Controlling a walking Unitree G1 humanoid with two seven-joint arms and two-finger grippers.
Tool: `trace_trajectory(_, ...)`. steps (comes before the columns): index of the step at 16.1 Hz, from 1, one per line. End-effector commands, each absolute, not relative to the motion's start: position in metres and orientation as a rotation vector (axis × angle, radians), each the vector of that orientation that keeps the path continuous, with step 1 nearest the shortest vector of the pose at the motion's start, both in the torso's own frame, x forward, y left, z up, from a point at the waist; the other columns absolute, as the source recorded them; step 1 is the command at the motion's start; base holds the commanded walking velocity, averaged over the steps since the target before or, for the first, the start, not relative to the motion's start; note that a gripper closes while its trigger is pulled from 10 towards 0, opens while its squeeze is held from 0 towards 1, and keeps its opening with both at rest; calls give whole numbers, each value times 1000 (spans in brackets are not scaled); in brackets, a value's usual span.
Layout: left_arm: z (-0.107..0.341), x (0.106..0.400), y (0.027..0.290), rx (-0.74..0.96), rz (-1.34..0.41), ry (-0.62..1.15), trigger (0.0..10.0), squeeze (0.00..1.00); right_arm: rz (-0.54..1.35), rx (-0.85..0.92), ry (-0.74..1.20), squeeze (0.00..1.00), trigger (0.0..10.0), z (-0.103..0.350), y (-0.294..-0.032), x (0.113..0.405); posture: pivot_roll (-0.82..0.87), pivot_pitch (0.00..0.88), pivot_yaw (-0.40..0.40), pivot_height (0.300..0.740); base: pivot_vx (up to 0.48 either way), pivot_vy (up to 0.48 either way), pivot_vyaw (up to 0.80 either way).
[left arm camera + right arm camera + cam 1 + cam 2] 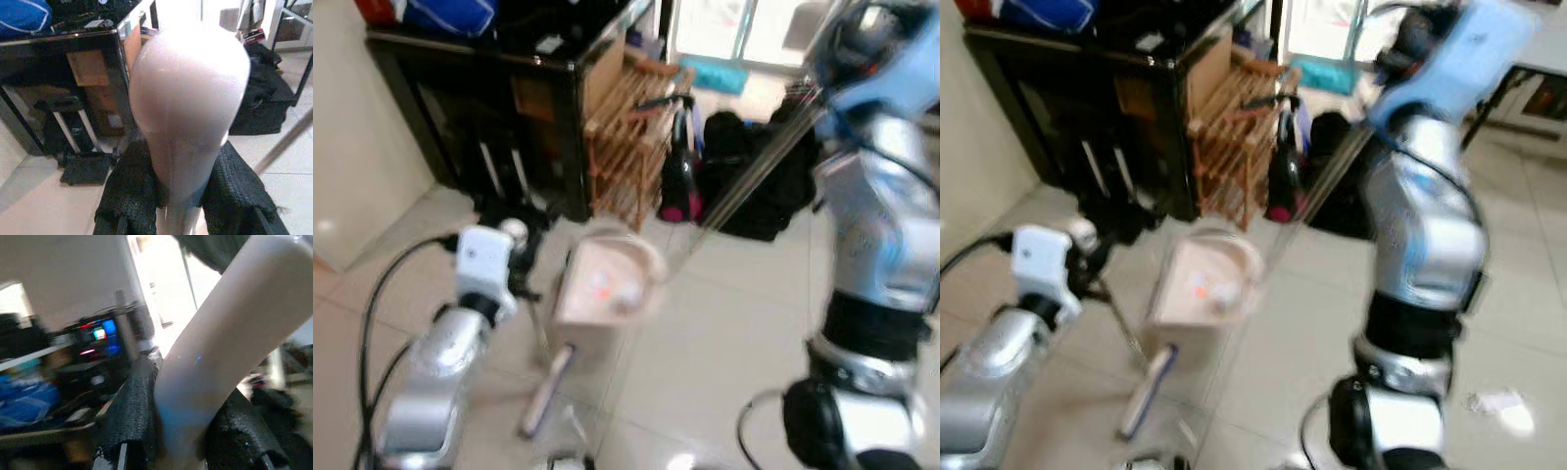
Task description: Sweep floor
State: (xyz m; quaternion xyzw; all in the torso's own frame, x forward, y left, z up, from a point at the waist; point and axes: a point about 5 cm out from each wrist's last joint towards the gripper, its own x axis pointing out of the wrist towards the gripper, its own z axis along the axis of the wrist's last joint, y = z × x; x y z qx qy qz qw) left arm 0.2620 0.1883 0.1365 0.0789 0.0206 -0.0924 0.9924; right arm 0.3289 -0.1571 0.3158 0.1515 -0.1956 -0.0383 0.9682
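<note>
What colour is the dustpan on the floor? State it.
Pale pink, almost beige; the dustpan shows best in the left eye view.

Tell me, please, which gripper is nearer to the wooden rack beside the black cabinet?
Left, probably. The left gripper holds the broom handle well above the floor, just in front of the wooden rack. The right gripper clamps the dustpan handle raised high, off to the right.

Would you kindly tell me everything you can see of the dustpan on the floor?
The dustpan is pale pink, plastic by its look, with a rounded raised rim. It sits tilted on the tiled floor before the black cabinet, with small coloured bits inside, blurred. Its pale slanting handle is clamped between the right tool's black fingers. A broom head lies near its front edge; contact cannot be told.
</note>
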Motion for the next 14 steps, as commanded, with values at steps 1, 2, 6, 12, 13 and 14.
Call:
trace_trajectory(1, 142, 262, 185, 171, -194, 8, 10000, 0, -99, 327, -471, 0, 10000, 329, -166, 324, 16, 70, 7, 740, 424, 0, 0)
trace_trajectory(2, 142, 262, 185, 171, -195, 8, 10000, 0, -98, 320, -469, 0, 10000, 329, -166, 324, 17, 68, 5, 740, 424, 0, 0)
trace_trajectory(6, 141, 259, 187, 173, -196, 10, 10000, 0, -82, 277, -463, 0, 10000, 329, -161, 325, 25, 52, -1, 740, 422, 0, 114)
trace_trajectory(12, 140, 260, 187, 176, -203, 10, 10000, 0, -87, 305, -475, 0, 10000, 329, -162, 326, 23, 35, 4, 740, 423, 0, 163)
trace_trajectory(13, 139, 260, 186, 176, -208, 11, 10000, 0, -89, 273, -469, 0, 10000, 329, -162, 326, 23, 34, 5, 740, 420, 0, 0)
trace_trajectory(14, 139, 260, 186, 176, -210, 11, 10000, 0, -88, 261, -468, 0, 10000, 328, -161, 325, 23, 33, 5, 740, 420, 0, 0)
